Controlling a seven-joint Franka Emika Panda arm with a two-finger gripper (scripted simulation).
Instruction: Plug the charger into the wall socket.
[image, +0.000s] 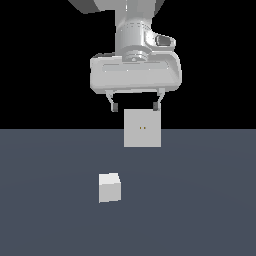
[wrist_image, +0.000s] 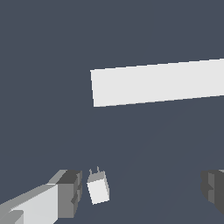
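The jaws are spread wide and hold nothing; the two dark fingertips hang apart below the broad pale hand, which points straight down above the counter. In the wrist view the jaws show the same gap, one finger close beside the charger and the other at the picture's edge, with bare floor between them.

The charger, a small whitish cube, sits on the counter below the jaws and well clear of them, toward the near side and slightly to the exterior view's left of the hand's middle. In the wrist view two thin prongs stick out of one of its faces, and it lies turned a little askew.

The socket, a flat pale square panel, stands upright on the counter beyond the charger, farther off and a little to the exterior view's right. Two tiny yellowish dots mark its centre. From the wrist camera the socket appears as a long pale strip, apart from the charger.
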